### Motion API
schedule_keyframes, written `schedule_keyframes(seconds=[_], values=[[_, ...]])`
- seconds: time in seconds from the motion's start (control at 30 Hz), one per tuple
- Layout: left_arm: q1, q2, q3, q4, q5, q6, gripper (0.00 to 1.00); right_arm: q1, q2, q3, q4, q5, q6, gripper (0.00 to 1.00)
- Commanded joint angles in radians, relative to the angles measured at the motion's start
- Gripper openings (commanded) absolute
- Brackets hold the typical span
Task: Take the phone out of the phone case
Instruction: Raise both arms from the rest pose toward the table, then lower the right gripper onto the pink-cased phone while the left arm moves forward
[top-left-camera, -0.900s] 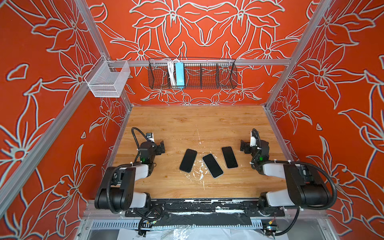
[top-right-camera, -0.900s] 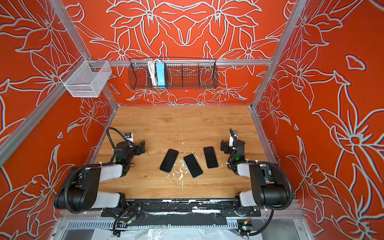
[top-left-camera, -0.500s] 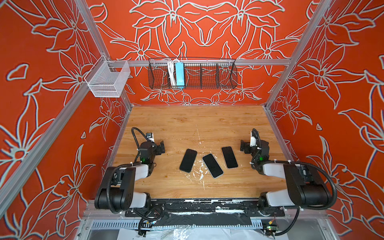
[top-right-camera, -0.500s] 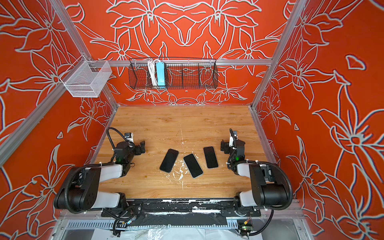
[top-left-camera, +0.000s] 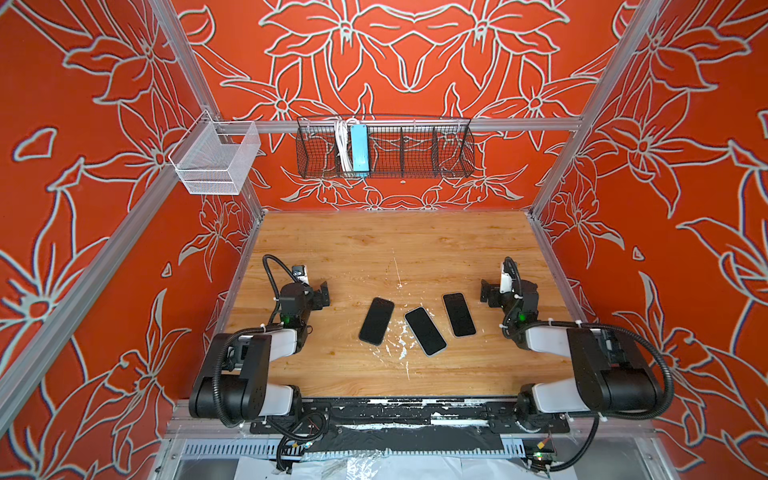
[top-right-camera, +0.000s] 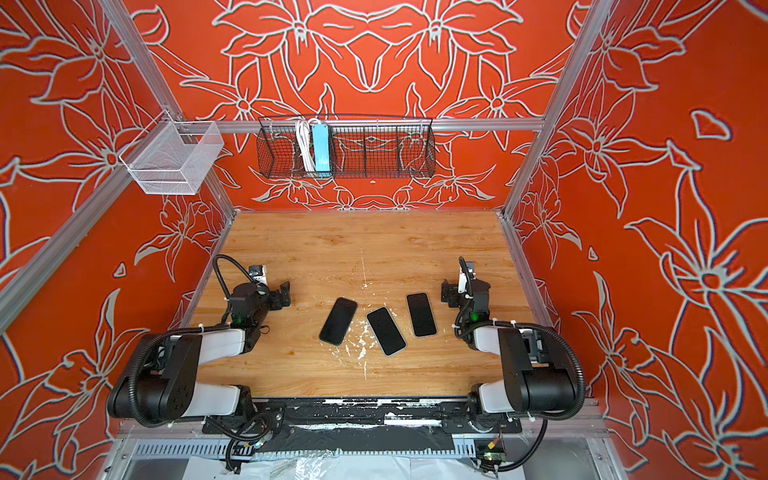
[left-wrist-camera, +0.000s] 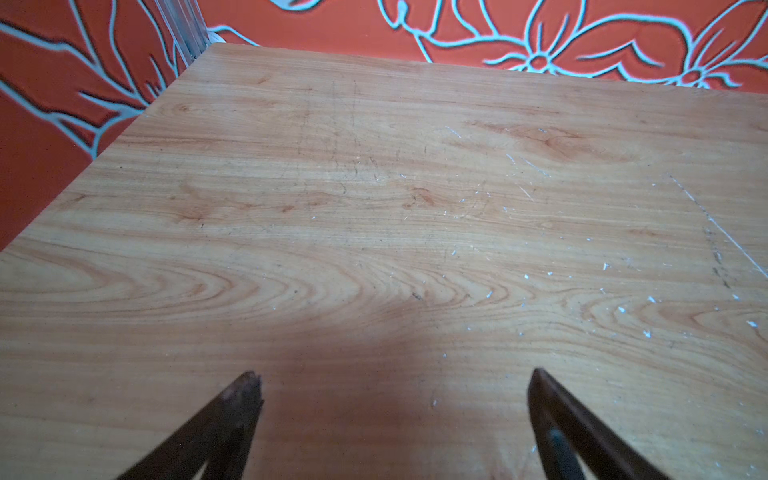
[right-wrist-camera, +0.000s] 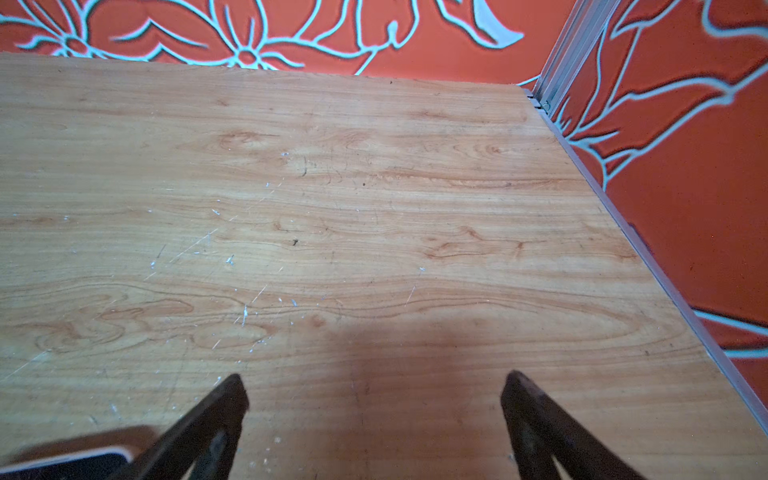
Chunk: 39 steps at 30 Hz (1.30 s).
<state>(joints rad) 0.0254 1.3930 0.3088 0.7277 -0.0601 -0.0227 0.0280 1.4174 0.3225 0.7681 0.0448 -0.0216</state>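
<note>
Jaws on both arms stand wide apart and grip nothing. The left jaws show in their wrist view as two dark, tapered fingertips (left-wrist-camera: 245, 395) over bare wood, and the right jaws as a like pair of fingertips (right-wrist-camera: 521, 395).

The surface (top-left-camera: 395, 245) is pale wood-grain board, scratched and flecked with white, boxed in by orange walls (top-left-camera: 83, 124) drawn with white flowers. The left arm (top-left-camera: 249, 353) and right arm (top-left-camera: 582, 357), black and white, lie folded low at its near corners. A black wire basket (top-left-camera: 415, 151) on the back wall holds a blue bar (top-left-camera: 358, 147) and a white cord (top-left-camera: 341, 143). A white mesh basket (top-left-camera: 216, 160) hangs at the left.

Both top views show three flat, dark, round-cornered phones mid-surface, between the arms and apart from both jaws: left phone (top-left-camera: 376, 321), middle phone (top-left-camera: 425, 331), right phone (top-left-camera: 459, 314). The middle and right ones show a pale rim; whether it is a case I cannot tell. The right wrist view catches only one pale-edged phone corner (right-wrist-camera: 62, 463) beside a fingertip. The left wrist view shows only wood and wall.
</note>
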Motion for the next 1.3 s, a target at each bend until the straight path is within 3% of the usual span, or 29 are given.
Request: schedule_keyframes(seconds=[0.0, 0.5, 0.57, 0.67, 0.73, 0.8, 0.9, 1.0, 1.1, 1.27], values=[[0.001, 0.002, 0.010, 0.022, 0.008, 0.007, 0.97, 0.004, -0.003, 0.008, 0.014, 0.012, 0.002, 0.97], [0.001, -0.007, 0.008, 0.025, -0.010, 0.003, 0.97, 0.006, -0.003, 0.007, 0.014, 0.012, 0.003, 0.98], [0.001, -0.062, 0.045, -0.070, -0.087, -0.030, 0.97, 0.005, -0.003, 0.007, 0.015, 0.013, 0.003, 0.98], [0.002, -0.148, 0.176, -0.354, -0.212, -0.082, 0.97, 0.006, -0.007, 0.002, 0.019, 0.008, 0.002, 0.98], [0.001, -0.182, 0.243, -0.446, -0.298, -0.176, 0.97, 0.006, -0.021, -0.002, 0.032, -0.028, -0.010, 0.97], [-0.001, -0.225, 0.300, -0.484, -0.311, -0.292, 0.97, 0.005, -0.074, 0.043, -0.085, 0.003, 0.008, 0.97], [0.000, -0.285, 0.425, -0.620, -0.247, -0.452, 0.97, 0.005, -0.202, 0.172, -0.439, 0.001, 0.040, 0.97], [0.000, -0.284, 0.565, -0.760, -0.141, -0.511, 0.97, 0.006, -0.301, 0.270, -0.640, -0.085, 0.082, 0.98], [-0.004, -0.242, 0.745, -1.028, -0.133, -0.585, 0.97, 0.006, -0.382, 0.364, -0.849, -0.168, 0.155, 0.98], [-0.019, -0.148, 0.954, -1.241, 0.044, -0.638, 0.97, 0.034, -0.452, 0.438, -1.065, -0.160, 0.211, 0.97]])
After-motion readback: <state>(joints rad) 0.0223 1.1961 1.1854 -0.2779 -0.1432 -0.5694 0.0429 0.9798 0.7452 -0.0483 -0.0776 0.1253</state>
